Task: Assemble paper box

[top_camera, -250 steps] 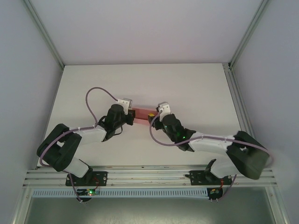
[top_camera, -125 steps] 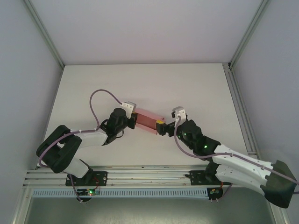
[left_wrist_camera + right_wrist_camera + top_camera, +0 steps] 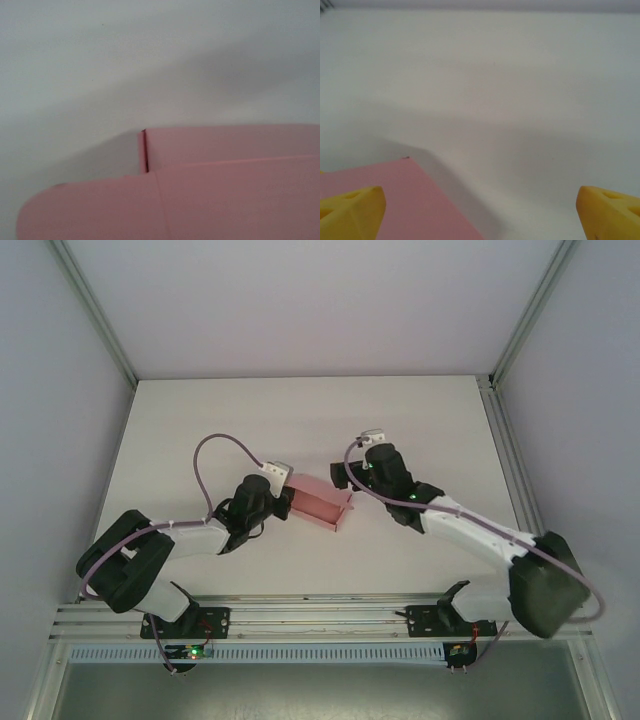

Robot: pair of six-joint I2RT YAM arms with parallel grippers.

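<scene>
Paper box [image 3: 322, 502]: pink, lying about mid-surface [image 3: 430, 420].
Left end effector [image 3: 286, 494]: at the box's left end, grip cannot be told.
Right end effector [image 3: 481, 207]: wide open, empty, just beside the box.
Step, judged: closing the ends.
Next: tuck the rounded flap [image 3: 90, 210] squarely.

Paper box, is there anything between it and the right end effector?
Nothing visible. The right end effector has its yellow fingertips wide apart over bare table, and the paper box has its corner right by one of them, unobstructed.
</scene>
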